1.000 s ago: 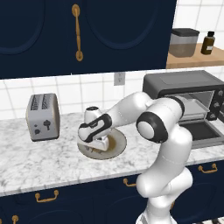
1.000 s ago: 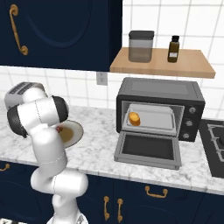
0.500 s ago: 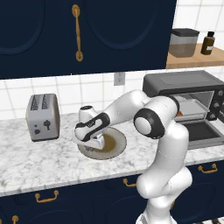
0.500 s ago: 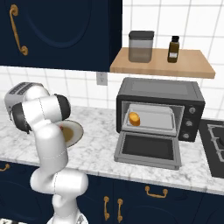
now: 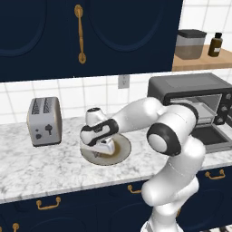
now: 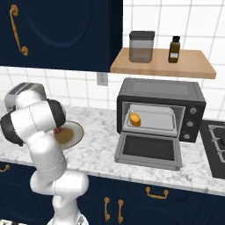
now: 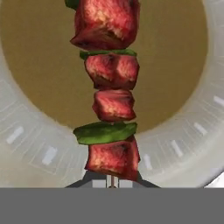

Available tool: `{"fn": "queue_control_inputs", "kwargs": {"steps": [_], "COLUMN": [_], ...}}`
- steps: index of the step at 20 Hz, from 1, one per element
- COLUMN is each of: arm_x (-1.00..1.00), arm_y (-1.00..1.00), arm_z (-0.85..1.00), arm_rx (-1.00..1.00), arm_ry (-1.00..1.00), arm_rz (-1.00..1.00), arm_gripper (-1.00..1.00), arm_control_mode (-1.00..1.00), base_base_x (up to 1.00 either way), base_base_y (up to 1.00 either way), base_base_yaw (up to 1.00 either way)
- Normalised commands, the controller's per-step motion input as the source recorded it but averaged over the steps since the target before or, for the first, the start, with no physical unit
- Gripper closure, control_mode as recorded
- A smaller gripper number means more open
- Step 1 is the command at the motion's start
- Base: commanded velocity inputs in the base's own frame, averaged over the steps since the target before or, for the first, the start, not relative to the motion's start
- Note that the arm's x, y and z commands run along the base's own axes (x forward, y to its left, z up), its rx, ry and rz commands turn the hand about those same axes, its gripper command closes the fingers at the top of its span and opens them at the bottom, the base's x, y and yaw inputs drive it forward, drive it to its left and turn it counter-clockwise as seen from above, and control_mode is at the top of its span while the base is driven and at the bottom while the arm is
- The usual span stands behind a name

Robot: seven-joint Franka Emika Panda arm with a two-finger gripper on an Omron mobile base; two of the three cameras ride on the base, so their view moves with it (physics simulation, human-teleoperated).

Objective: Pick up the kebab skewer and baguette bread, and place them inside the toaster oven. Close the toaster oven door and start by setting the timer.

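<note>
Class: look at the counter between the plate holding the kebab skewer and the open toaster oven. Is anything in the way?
Nothing visible. The gripper is shut on the kebab skewer over the plate; bare marble runs to the toaster oven, its door folded down, baguette bread inside.

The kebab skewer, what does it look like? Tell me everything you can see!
The kebab skewer is a thin pale stick threaded with chunky red-brown meat cubes and flat green pieces between them. In the hand view it runs straight up the picture, over a round plate with a pale rim and brown centre. Its bare stick end sits at the shut gripper, whose tips press in on it. Whether it touches the plate cannot be told.
</note>
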Motion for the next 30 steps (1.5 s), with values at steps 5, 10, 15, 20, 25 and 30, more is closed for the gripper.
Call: {"fn": "queue_control_inputs", "kwargs": {"steps": [5,10,15,20,25,30], "arm_x": [-0.87,-0.77,-0.55,-0.47,-0.37,-0.22], "arm_y": [-0.82,-0.95,-0.95,-0.97,-1.00,-1.00], "arm_z": [0.73,0.75,0.73,0.56,0.42,0.48], "arm_rx": [0.06,0.02,0.00,0.00,0.00,0.00], "arm_ry": [-0.03,0.00,0.00,0.00,0.00,0.00], "arm_rz": [0.00,0.03,0.06,0.09,0.14,0.12], "arm_gripper": [1.00,1.00,1.00,1.00,1.00,1.00], "arm_control_mode": [-1.00,-1.00,-1.00,-1.00,-1.00,-1.00], "base_base_x": [0.00,0.00,0.00,0.00,0.00,0.00], "base_base_y": [0.00,0.00,0.00,0.00,0.00,0.00], "base_base_yaw": [0.00,0.00,0.00,0.00,0.00,0.00]}}
